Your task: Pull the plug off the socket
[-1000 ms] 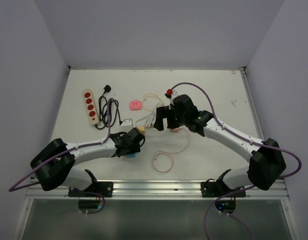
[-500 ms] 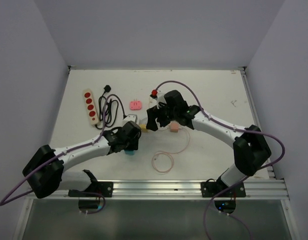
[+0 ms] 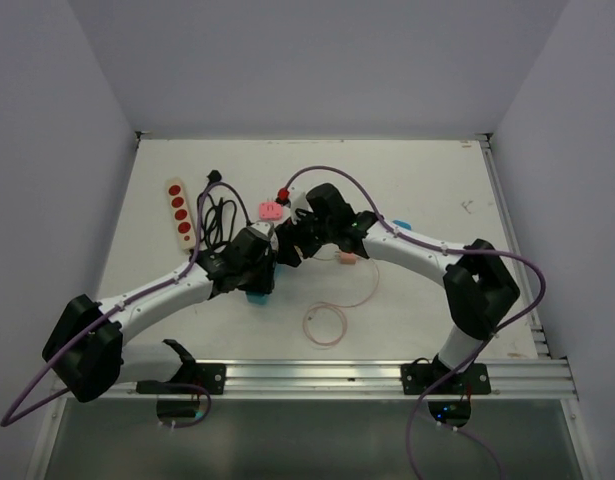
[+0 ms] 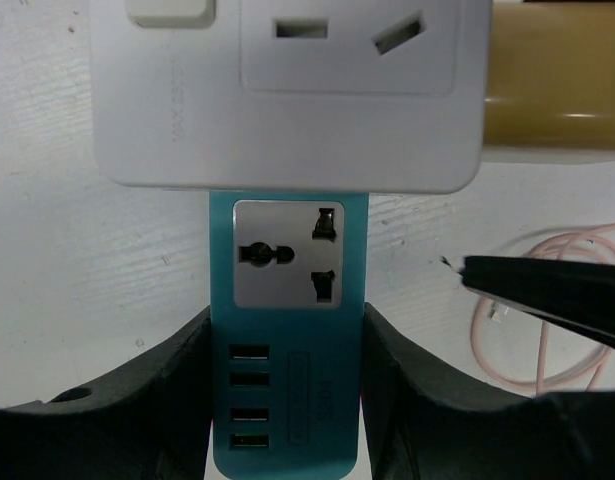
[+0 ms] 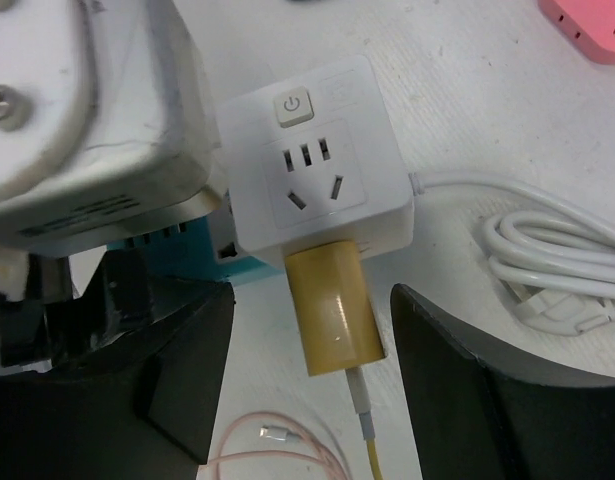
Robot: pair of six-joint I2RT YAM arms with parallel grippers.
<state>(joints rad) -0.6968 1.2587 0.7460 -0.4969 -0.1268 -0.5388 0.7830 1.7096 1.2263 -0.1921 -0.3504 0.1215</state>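
A yellow plug [image 5: 335, 305] with a yellow cable sits in the side of a white cube socket [image 5: 317, 170]. My right gripper [image 5: 312, 300] is open, one finger on each side of the plug, touching neither side. My left gripper [image 4: 287, 330] is shut on a teal adapter [image 4: 287, 400] with USB ports, whose far end lies under the white cube socket [image 4: 287, 90]. The yellow plug [image 4: 557, 90] shows at the upper right of that view. In the top view both grippers meet mid-table, the left [image 3: 259, 272] and the right [image 3: 292, 248]; the plug is hidden there.
A beige strip with red sockets [image 3: 180, 212] and a coiled black cable [image 3: 219, 215] lie at the left. A pink adapter [image 3: 271, 210] lies just beyond the grippers. A pink cable loop [image 3: 332, 318] lies nearer me. A coiled white cable [image 5: 557, 270] lies right of the socket.
The right gripper has moved left toward the socket. The right gripper has closed in on the plug and now straddles it.
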